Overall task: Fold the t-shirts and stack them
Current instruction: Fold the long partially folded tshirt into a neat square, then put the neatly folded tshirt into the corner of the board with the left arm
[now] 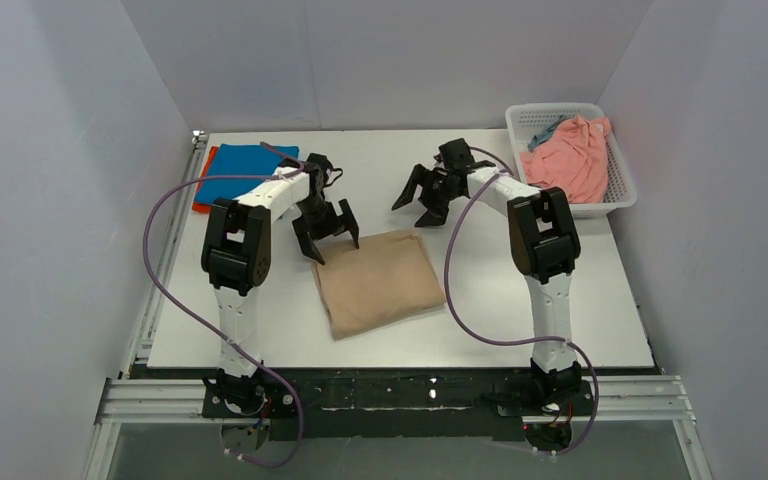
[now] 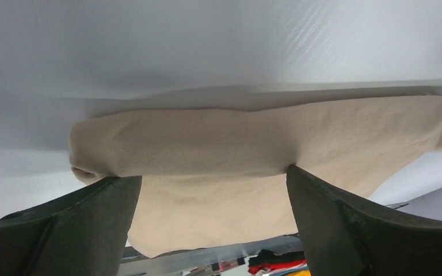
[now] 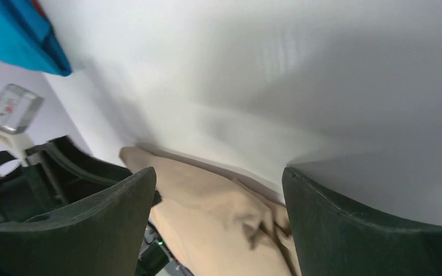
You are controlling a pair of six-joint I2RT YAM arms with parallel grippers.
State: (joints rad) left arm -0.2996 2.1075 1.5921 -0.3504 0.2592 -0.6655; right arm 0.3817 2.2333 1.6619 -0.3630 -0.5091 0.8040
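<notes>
Black fingers (image 2: 86,224) of the left tool (image 1: 330,242), spread wide and gripping nothing, stand nearest the lens in the left wrist view, framing a rolled fold edge.

Item 1: beige-tan t-shirt (image 1: 380,282), folded to a compact rectangle, flat at mid-counter (image 1: 520,310) between the arms. The left tool sits over its far-left corner; contact cannot be determined. Judged: folding done, awaiting transfer to the stack.

Item 2: bright blue t-shirt (image 1: 245,163), folded, lying on the orange-red t-shirt (image 1: 200,197) at the far-left corner. Evidently the stack.

Item 3: right tool (image 1: 415,210), jaws wide apart and empty, poised over bare counter just beyond the beige shirt's far-right corner.

Item 4: salmon pink t-shirt (image 1: 572,160) and grey-blue t-shirt (image 1: 543,134), crumpled in the white basket (image 1: 620,185) at far right. Unfolded stock.

Clearances: open counter separates the folded shirt from the stack, and the stack lies close to the counter's left edge.
</notes>
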